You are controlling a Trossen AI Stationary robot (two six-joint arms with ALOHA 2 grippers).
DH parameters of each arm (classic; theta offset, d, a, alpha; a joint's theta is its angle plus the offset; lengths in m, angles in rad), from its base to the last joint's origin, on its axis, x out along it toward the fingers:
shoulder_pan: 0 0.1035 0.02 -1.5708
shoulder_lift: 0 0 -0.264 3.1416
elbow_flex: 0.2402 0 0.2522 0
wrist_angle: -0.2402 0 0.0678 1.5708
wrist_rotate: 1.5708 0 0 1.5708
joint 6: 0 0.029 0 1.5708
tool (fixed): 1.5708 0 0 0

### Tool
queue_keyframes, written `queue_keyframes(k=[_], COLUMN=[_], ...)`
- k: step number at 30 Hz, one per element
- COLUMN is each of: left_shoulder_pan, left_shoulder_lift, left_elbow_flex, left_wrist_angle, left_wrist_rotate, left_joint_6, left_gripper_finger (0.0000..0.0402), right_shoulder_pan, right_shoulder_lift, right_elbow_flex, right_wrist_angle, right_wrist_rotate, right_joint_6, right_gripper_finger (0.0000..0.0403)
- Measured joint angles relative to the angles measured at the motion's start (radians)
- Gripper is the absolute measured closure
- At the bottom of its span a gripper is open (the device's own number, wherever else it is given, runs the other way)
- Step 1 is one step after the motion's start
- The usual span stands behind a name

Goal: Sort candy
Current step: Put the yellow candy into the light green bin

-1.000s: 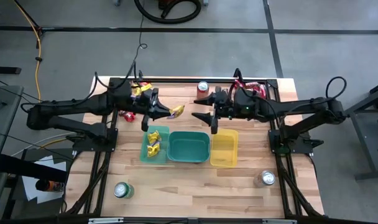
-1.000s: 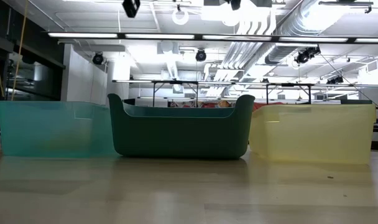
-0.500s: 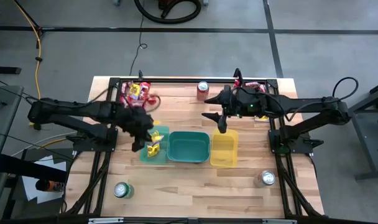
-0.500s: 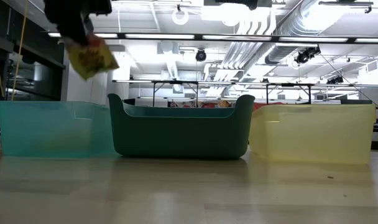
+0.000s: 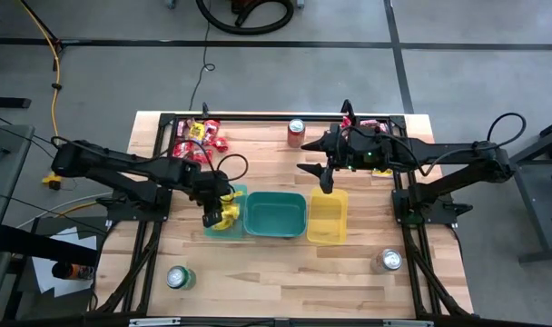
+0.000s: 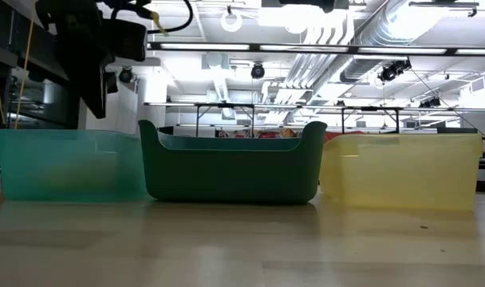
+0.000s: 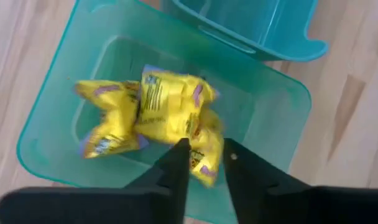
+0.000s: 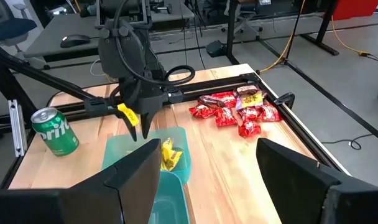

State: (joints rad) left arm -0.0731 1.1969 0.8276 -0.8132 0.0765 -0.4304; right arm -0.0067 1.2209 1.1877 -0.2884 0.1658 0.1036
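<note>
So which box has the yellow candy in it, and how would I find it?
Look at the row of three bins on the wooden table. The light teal bin is the end one on the left arm's side, under the left gripper, next to the dark green bin. Only it holds yellow candy packets.

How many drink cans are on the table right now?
3. A red can stands at the table's far edge near the middle, a green can at the near left corner, and a silver can at the near right. The arms may hide more.
</note>
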Motion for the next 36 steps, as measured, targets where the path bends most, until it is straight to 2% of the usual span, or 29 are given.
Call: queue_keyframes(k=[6, 9, 11, 15, 18, 24, 30, 33, 36], left_shoulder_pan=[0.001, 0.017, 0.034, 0.083, 0.143, 0.221, 0.238, 0.238, 0.238], left_shoulder_lift=[-0.044, -0.081, -0.107, -0.170, -0.217, -0.301, -0.364, -0.383, -0.395], left_elbow_flex=[0.035, 0.097, 0.142, 0.177, 0.152, -0.018, -0.194, -0.214, -0.214], left_wrist_angle=[-0.031, -0.024, 0.003, 0.157, 0.287, 0.477, 0.649, 0.684, 0.704], left_wrist_rotate=[0.005, 0.005, -0.030, -0.143, -0.176, -0.130, -0.114, -0.113, -0.114], left_joint_6=[-0.014, 0.014, 0.045, 0.114, 0.129, 0.105, 0.017, 0.017, 0.050], left_gripper_finger=[0.0221, 0.0192, 0.0181, 0.0174, 0.0174, 0.0174, 0.0174, 0.0174, 0.0174], right_shoulder_pan=[0.000, 0.000, 0.000, -0.015, -0.046, -0.085, -0.121, -0.184, -0.274], right_shoulder_lift=[0.000, -0.004, -0.012, -0.034, -0.049, -0.063, -0.038, -0.002, 0.043], right_elbow_flex=[0.000, 0.000, 0.000, 0.001, 0.003, 0.004, 0.004, 0.004, 0.004], right_wrist_angle=[0.000, -0.003, -0.007, -0.054, -0.104, -0.228, -0.389, -0.453, -0.514], right_wrist_rotate=[0.000, 0.000, 0.000, 0.025, 0.058, 0.065, 0.104, 0.114, 0.112], right_joint_6=[0.000, 0.000, 0.000, 0.077, 0.189, 0.364, 0.562, 0.663, 0.694], right_gripper_finger=[0.0144, 0.0144, 0.0144, 0.0144, 0.0144, 0.0144, 0.0144, 0.0144, 0.0144])
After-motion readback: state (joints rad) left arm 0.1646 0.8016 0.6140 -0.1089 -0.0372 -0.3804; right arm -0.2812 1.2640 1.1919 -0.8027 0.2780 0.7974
